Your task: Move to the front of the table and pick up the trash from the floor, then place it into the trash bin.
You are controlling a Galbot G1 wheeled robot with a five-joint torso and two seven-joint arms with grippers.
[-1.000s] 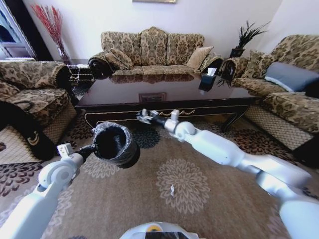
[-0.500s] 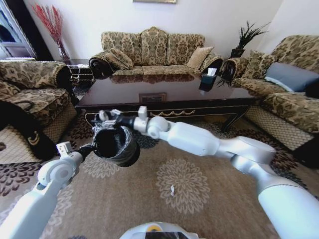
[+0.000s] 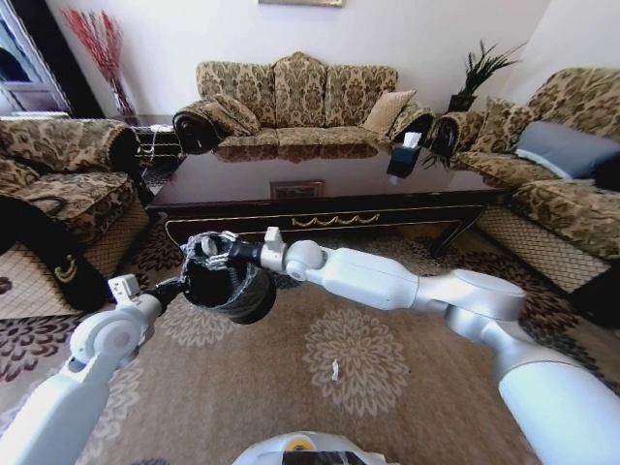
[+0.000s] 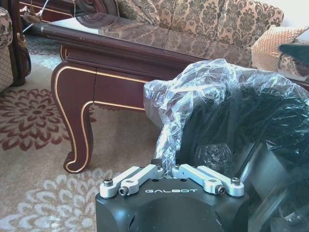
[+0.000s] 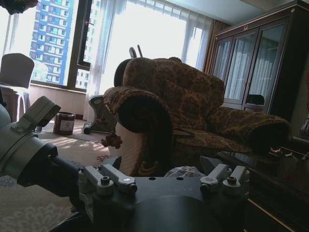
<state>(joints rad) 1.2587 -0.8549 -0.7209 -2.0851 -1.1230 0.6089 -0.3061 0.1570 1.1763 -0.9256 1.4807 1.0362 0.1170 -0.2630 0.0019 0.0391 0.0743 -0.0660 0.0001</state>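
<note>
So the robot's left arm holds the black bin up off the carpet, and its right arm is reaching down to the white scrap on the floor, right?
Not quite. In the head view the left gripper does hold the trash bin up, but the right gripper is at the bin's rim, not at the white scrap on the carpet.

Table (image 3: 320, 179): glossy dark wood, mirror-like top, gold trim. Trash bin (image 3: 228, 281): lined with crinkled, shiny plastic bag. Floor (image 3: 358, 358): matt patterned carpet. Sofa (image 3: 295, 97): woven patterned cloth.
</note>
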